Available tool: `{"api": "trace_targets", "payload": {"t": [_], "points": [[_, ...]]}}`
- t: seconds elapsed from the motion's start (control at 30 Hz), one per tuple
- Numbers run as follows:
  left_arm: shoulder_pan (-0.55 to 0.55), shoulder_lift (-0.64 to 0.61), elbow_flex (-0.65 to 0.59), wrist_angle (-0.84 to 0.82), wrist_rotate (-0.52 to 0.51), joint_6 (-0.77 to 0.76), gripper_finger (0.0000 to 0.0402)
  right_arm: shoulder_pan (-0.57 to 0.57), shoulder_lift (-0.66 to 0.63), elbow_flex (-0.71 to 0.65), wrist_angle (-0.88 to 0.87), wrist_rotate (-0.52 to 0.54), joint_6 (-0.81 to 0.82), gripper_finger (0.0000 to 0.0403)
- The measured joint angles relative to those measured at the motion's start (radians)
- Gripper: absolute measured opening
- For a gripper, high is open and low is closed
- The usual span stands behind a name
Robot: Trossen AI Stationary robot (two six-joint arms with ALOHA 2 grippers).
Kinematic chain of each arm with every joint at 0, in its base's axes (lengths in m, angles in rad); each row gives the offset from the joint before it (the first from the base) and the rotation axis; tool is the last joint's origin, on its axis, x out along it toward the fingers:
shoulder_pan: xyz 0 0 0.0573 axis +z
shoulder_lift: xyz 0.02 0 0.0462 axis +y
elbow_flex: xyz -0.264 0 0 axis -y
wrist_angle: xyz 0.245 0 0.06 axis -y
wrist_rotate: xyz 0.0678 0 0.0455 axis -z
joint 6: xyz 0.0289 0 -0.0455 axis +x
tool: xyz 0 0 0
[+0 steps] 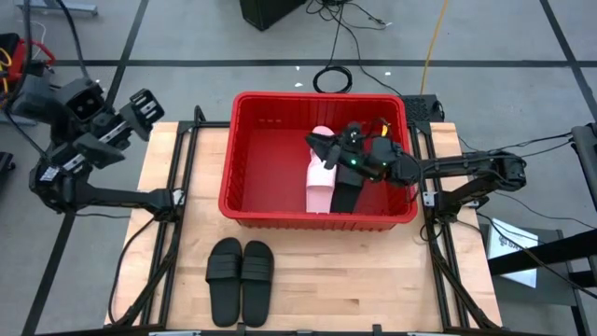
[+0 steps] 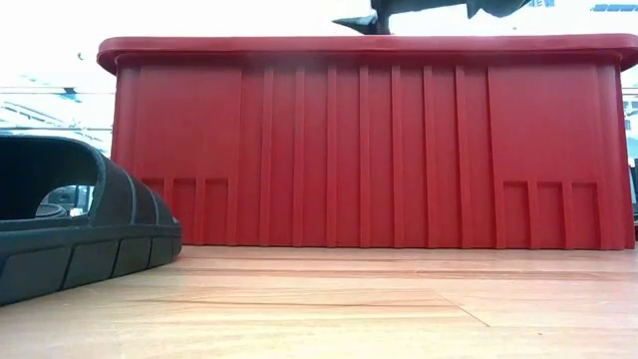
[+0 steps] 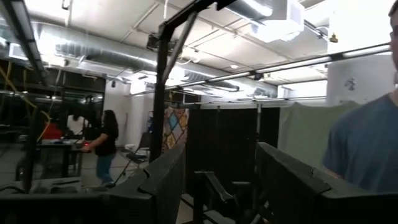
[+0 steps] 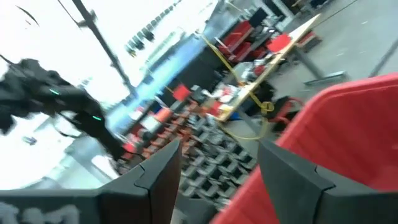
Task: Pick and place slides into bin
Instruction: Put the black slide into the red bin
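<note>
From above, the table [image 1: 308, 280] is pale wooden planking framed by dark rails, standing on a grey floor with dark seams and loose cables. The bin [image 1: 244, 154] sits on the far half of the top, its near rim well back from the front edge. Inside it lie a pink slide [image 1: 320, 182] and, just beside it, a black slide [image 1: 345, 197]. The right gripper [image 1: 328, 149] hangs over the bin's interior with its fingers spread and nothing between them. The left gripper [image 1: 142, 114] is raised off the table's far left corner, also spread and empty. A pair of black slides [image 1: 240, 280] lies side by side near the front edge, with bare wood around them and between them and the bin.

At table height, the bin's ribbed wall [image 2: 369, 150] fills most of the width and blocks whatever is behind it. One black slide [image 2: 80, 224] is close at the left on the wood, apart from the bin. A dark part of the right arm shows just above the rim.

The left wrist view looks level into a room with ceiling ducts, dark partitions and people standing; its fingers [image 3: 165, 180] are parted.

The right wrist view shows parted fingers [image 4: 155, 171], the bin's red rim [image 4: 348, 118] beside them, and blurred room clutter beyond.
</note>
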Motion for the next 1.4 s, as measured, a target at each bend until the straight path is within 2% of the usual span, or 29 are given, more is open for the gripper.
{"api": "trace_targets", "payload": {"t": [0.13, 0.3, 0.63, 0.7, 0.9, 1.07, 1.23, 1.4], "points": [[0.000, -0.018, 0.000, 0.006, 0.028, -0.009, 0.0202, 0.024, 0.000, 0.000, 0.071, 0.000, 0.025, 0.0201], [0.000, -0.039, 0.000, 0.005, 0.026, -0.021, 0.0202, 0.050, 0.000, 0.000, 0.115, 0.001, -0.023, 0.0201], [-0.032, -0.039, 0.000, 0.000, -0.050, -0.046, 0.0202, 0.052, 0.000, 0.000, 0.123, -0.003, -0.050, 0.0201], [-0.059, -0.025, 0.000, 0.001, -0.078, -0.043, 0.0202, 0.052, 0.000, 0.000, 0.122, -0.033, -0.050, 0.0201], [-0.247, 0.053, 0.000, 0.007, -0.149, -0.025, 0.0202, 0.061, 0.000, -0.001, 0.121, -0.078, -0.057, 0.0201], [-0.459, 0.133, 0.000, 0.050, -0.212, 0.074, 0.0202, 0.065, 0.000, -0.001, 0.113, -0.079, -0.078, 0.0201], [-0.599, 0.177, 0.000, 0.048, -0.301, 0.138, 0.0202, 0.065, 0.000, -0.001, 0.113, -0.079, -0.084, 0.0201], [-0.706, 0.195, 0.000, -0.127, -0.481, 0.205, 0.0202, 0.065, 0.000, -0.001, 0.102, -0.108, -0.083, 0.0201]]}}
